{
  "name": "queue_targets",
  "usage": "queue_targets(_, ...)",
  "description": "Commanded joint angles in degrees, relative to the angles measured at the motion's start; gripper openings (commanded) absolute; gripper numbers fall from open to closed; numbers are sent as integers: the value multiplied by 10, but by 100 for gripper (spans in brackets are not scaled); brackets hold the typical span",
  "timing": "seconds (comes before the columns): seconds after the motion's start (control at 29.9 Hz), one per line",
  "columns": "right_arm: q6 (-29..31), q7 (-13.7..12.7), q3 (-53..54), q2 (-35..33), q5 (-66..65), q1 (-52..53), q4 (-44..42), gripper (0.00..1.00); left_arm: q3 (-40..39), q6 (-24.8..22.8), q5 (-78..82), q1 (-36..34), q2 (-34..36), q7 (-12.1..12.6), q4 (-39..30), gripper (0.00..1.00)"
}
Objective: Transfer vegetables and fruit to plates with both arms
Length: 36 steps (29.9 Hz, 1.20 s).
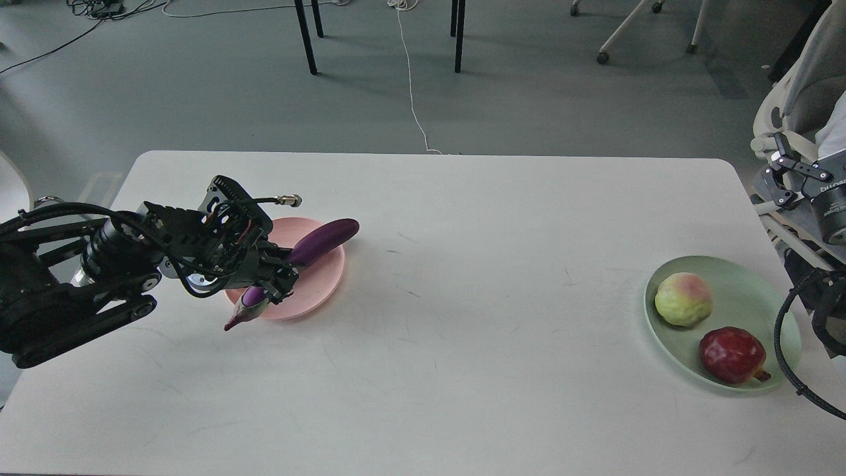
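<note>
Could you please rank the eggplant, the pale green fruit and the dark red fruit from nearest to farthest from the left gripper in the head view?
1. eggplant: at the left gripper, lying across the pink plate.
2. pale green fruit: far right, on the green plate's far side.
3. dark red fruit: far right, on that plate's near side, slightly farther.

A white table (462, 264) stood on grey floor (198, 99); beyond it, black legs (305, 36) and a white cable (410, 79).

White table (429, 330) with pink plate (324, 281), mint plate (753, 291)
</note>
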Motion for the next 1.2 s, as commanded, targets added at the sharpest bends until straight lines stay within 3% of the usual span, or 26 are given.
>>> queue_targets(0.0,0,0,0,0,0,1,0,97,-1,8,5,8,-4,5,1,48)
queue_targets(0.1,0,0,0,0,0,1,0,97,-1,38,5,9,-5,5,9,70)
queue_targets(0.23,0,0,0,0,0,3,0,97,-5,54,2,6,-5,5,10,81)
queue_targets(0.57,0,0,0,0,0,4,0,97,-15,56,-4,-1,3,1,10,86)
queue_targets(0.7,0,0,0,0,0,4,0,97,-65,56,-56,-4,3,-1,10,89)
queue_targets(0.84,0,0,1,-2,0,4,0,97,-138,65,-162,-2,-3,-1,45,98)
queue_targets(0.94,0,0,0,-3,0,4,0,97,-184,103,-285,1,-13,1,93,98)
queue_targets(1.17,0,0,0,0,-1,28,-25,98,-221,121,-610,-9,-33,8,127,98)
